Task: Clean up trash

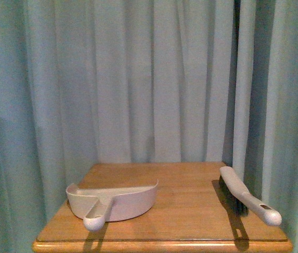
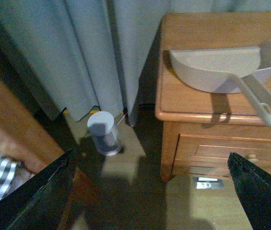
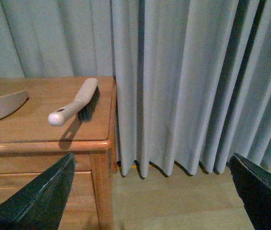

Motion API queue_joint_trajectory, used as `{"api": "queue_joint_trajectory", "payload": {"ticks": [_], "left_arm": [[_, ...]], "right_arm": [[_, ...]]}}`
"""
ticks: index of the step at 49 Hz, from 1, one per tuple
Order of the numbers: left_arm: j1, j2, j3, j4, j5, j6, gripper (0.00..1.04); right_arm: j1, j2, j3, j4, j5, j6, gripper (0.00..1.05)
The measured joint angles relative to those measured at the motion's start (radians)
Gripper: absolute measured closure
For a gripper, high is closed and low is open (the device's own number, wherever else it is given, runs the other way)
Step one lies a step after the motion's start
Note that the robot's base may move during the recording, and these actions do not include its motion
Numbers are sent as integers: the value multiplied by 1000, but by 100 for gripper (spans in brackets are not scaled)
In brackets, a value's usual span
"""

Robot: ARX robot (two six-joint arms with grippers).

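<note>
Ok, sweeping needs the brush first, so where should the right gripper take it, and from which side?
Take the brush by its slim white handle, near the rounded end pointing toward the robot. The right gripper should probably come from above, jaws across it; dark bristles sit under the far part.

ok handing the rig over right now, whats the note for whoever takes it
Left claw: open, empty, off the table's front, short of the dustpan.
Right claw: open, empty, off the table's right corner, short of the brush.
Dustpan lies on the left of the wooden table, brush along its right edge, both handles toward the robot.
Paper wad: not seen in any view.
Done: nothing that shows; both tools untouched.
Left: find the wad, then probably sweep it into the dustpan.
</note>
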Motion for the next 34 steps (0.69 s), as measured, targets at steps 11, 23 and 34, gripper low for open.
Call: {"api": "queue_joint_trajectory", "payload": {"ticks": [11, 23, 34], "left_arm": [[-190, 418, 440, -209, -32, 38, 8], [-275, 794, 797, -338, -89, -81, 8], [-243, 997, 934, -394, -124, -167, 8]], "right_arm": [[0, 0, 0, 0, 0, 0, 7], [0, 0, 0, 0, 0, 0, 7], [0, 0, 0, 0, 0, 0, 7]]}}
